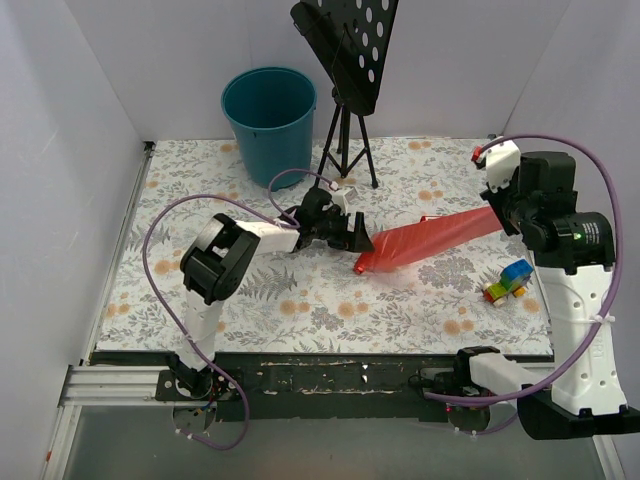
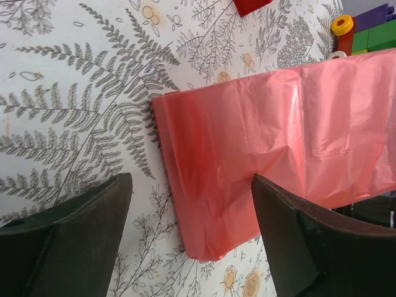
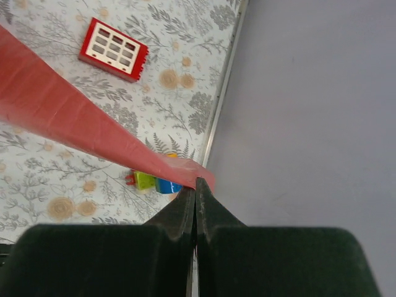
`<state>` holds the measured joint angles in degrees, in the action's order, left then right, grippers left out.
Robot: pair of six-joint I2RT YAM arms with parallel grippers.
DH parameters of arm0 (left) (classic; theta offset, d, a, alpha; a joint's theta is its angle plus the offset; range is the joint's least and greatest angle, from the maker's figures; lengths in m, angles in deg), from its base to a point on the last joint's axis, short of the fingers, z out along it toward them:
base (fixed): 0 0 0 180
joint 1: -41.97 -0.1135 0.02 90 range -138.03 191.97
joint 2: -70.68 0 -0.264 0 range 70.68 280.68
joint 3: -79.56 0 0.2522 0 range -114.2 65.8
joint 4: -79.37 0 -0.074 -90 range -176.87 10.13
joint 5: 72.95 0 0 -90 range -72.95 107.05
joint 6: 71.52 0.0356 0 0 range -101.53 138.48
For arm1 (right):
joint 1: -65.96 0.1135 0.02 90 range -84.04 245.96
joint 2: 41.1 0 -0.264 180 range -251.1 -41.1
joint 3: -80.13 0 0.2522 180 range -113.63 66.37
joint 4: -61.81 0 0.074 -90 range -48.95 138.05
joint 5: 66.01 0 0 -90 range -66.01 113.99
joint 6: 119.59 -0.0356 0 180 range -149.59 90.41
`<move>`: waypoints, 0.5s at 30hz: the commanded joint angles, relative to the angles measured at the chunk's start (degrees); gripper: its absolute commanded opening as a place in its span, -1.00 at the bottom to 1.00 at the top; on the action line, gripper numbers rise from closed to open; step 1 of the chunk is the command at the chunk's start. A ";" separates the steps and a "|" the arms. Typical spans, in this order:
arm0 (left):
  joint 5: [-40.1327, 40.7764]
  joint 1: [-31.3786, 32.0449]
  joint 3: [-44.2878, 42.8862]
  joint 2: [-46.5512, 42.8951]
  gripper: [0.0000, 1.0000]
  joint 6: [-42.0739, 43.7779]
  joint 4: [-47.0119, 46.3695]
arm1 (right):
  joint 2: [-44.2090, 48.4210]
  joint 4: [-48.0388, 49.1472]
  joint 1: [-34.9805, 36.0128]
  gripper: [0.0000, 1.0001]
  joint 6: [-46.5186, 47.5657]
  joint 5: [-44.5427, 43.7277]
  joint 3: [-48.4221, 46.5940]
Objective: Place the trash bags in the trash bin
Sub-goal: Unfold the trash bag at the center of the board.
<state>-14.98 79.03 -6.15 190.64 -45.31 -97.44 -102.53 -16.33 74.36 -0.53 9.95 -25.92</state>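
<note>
The trash bag is a long red translucent film stretched slantwise across the table. My right gripper is shut on its right end and holds that end up; in the right wrist view the jaws pinch the red film. The bag's folded left end rests on the flowered cloth. My left gripper hovers over that end, open, one finger on each side, not touching; from above it sits just left of the bag's tip. The teal trash bin stands upright at the back left.
A black music stand on a tripod stands right of the bin. A small coloured toy car lies near the right arm. A red square toy with white buttons lies on the cloth. White walls close in three sides.
</note>
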 commanded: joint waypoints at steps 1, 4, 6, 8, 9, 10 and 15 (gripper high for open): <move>4.08 2.49 0.84 5.02 0.57 0.07 8.37 | 3.94 0.84 -1.37 -0.97 1.44 -8.53 0.36; 3.12 3.02 0.58 5.98 0.57 -1.33 7.14 | 5.00 2.15 -2.51 -0.97 1.70 -13.01 -0.78; 2.85 3.46 0.57 6.25 0.57 -1.69 6.88 | 5.09 2.68 -2.95 -0.97 2.58 -15.13 -1.84; 2.24 3.46 0.49 6.51 0.57 -1.95 6.53 | 5.35 2.16 -3.04 -0.97 3.28 -16.62 -1.58; 2.41 3.55 0.57 6.60 0.57 -2.13 6.52 | 5.62 1.63 -3.04 -0.97 3.37 -17.59 -1.05; 2.50 3.55 0.66 6.77 0.57 -2.30 6.52 | 6.23 1.63 -3.04 -0.97 3.46 -17.95 0.00; 4.34 4.33 0.75 7.65 0.52 -1.69 8.37 | 8.87 1.98 -3.22 -0.97 3.20 -18.13 4.13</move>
<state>-14.92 81.65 -7.79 193.18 -47.65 -100.69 -95.06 -16.11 71.54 2.31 -5.59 -23.84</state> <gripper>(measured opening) 0.773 0.022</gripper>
